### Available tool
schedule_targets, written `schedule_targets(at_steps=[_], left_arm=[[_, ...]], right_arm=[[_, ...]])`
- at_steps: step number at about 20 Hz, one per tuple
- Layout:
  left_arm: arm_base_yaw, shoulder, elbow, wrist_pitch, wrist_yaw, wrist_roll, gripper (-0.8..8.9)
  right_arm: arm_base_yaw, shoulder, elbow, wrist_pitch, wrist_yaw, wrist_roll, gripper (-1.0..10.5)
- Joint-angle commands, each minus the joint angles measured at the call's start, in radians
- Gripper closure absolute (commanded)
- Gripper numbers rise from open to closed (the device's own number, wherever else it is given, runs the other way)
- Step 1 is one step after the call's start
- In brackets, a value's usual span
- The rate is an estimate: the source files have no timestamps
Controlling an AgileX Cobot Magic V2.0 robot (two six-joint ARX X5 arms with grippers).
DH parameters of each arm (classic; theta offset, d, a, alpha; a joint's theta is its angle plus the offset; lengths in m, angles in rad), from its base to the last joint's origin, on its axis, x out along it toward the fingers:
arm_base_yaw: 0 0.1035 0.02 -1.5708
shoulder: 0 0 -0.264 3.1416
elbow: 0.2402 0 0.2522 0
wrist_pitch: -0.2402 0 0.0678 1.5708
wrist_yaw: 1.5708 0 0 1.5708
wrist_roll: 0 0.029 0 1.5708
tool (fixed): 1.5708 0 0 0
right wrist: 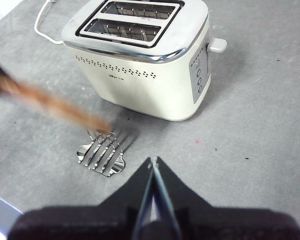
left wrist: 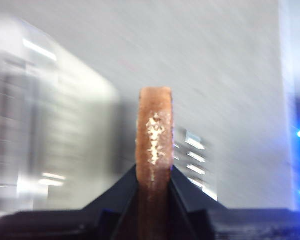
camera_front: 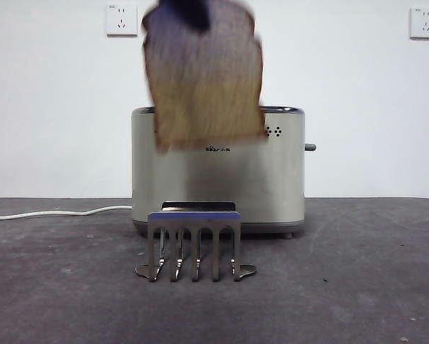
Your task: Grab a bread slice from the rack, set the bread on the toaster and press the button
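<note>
My left gripper is shut on the top of the slice of bread and holds it in the air above the rack, with the slice's lower edge below the toaster's top. In the blurred left wrist view the brown crust edge stands between my jaws. The empty metal rack stands just in front of the cream toaster. The button sticks out of the toaster's right side. My right gripper is shut and empty, high over the table in front of the toaster and the rack.
A white power cable runs from the toaster's back to the left across the grey table. Two wall sockets sit on the white wall behind. The toaster's two slots are open at the top.
</note>
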Motion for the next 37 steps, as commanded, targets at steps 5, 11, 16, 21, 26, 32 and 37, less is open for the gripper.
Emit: schedule_targets(at_steps=[5,11,16,21,26,32,37], left_arm=[[0.004,-0.006,0.219,0.066,-0.161,0.108,8.23],[0.070,0.032,0.219,0.143,-0.159,0.196,8.23],[0.108,0.099,0.219,0.164,-0.084,0.225,8.23],[0.114,0.162,0.219,0.177,-0.082,0.252,8.23],[0.137,0.209,0.219,0.187,-0.051,0.251,8.23],[0.176,0.233,0.219,0.194,-0.007,0.252,8.23],[0.203,0.271,0.219,0.196,0.025,0.251,8.23]], right_arm=[[0.003,0.000,-0.001,-0.003,-0.002,-0.008,9.6],[0.003,0.000,0.000,-0.018,-0.002,-0.008,9.6],[0.003,0.004,-0.001,-0.021,-0.002,-0.008,9.6],[0.003,0.006,-0.001,-0.023,-0.002,-0.008,9.6],[0.003,0.006,-0.001,-0.028,-0.002,-0.008,9.6],[0.003,0.015,-0.001,-0.028,-0.002,-0.008,9.6],[0.003,0.040,-0.001,-0.027,-0.002,-0.008,9.6]])
